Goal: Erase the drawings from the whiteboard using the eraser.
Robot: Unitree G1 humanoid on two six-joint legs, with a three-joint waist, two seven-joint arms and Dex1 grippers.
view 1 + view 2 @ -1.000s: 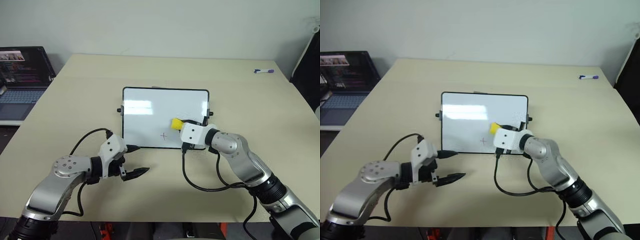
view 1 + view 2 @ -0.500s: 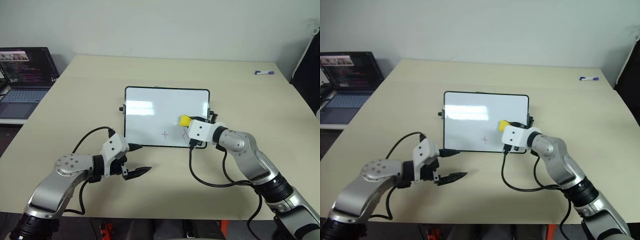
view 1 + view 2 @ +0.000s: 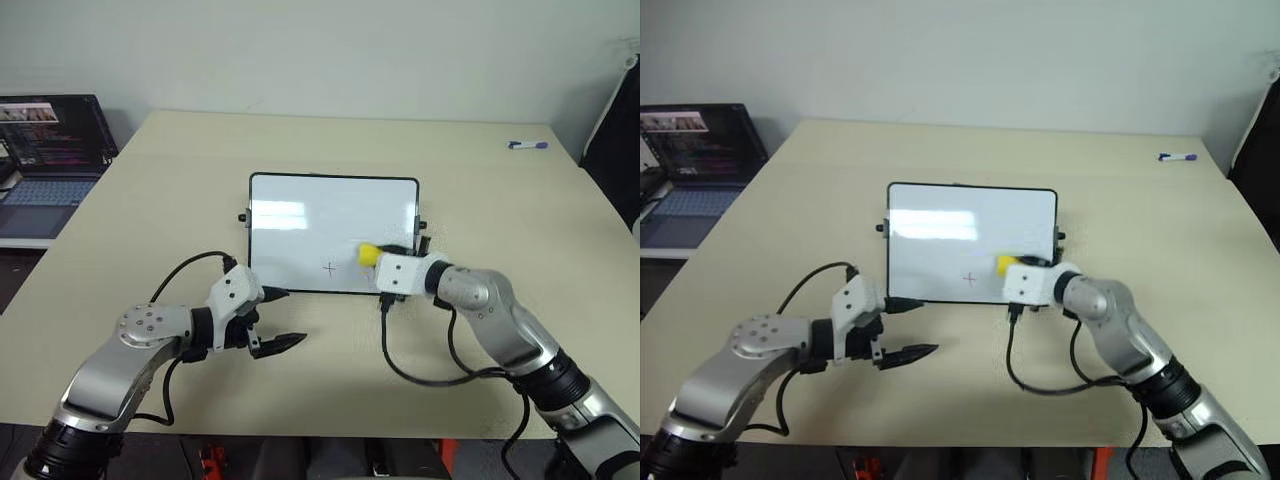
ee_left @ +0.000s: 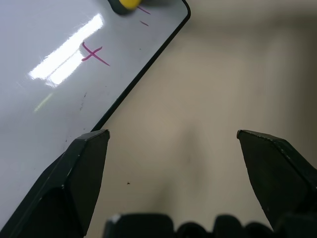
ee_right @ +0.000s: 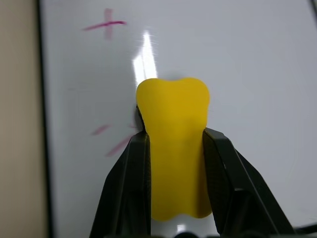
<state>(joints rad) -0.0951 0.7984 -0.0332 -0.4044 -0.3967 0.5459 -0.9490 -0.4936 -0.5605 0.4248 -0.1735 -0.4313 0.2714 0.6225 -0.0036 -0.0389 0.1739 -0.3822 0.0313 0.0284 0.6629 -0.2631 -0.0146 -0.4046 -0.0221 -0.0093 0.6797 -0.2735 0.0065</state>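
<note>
The whiteboard (image 3: 300, 235) stands tilted in the middle of the table. My right gripper (image 5: 176, 136) is shut on the yellow eraser (image 3: 368, 254), which presses on the board's near right part. Of the drawings, a pink plus sign (image 3: 330, 268) stands to the left of the eraser. A few short pink strokes (image 5: 111, 141) lie right beside the eraser. My left gripper (image 3: 291, 317) hovers open over the table just off the board's near left corner, with nothing between its fingers.
An open laptop (image 3: 45, 150) sits off the table's far left. A white-and-blue marker pen (image 3: 527, 144) lies near the far right corner. A dark object (image 3: 615, 130) stands past the right edge. Cables trail from both wrists onto the table.
My right gripper carried the eraser to the right across the board's near part, and is still moving. The left gripper has stayed where it was, still open.
</note>
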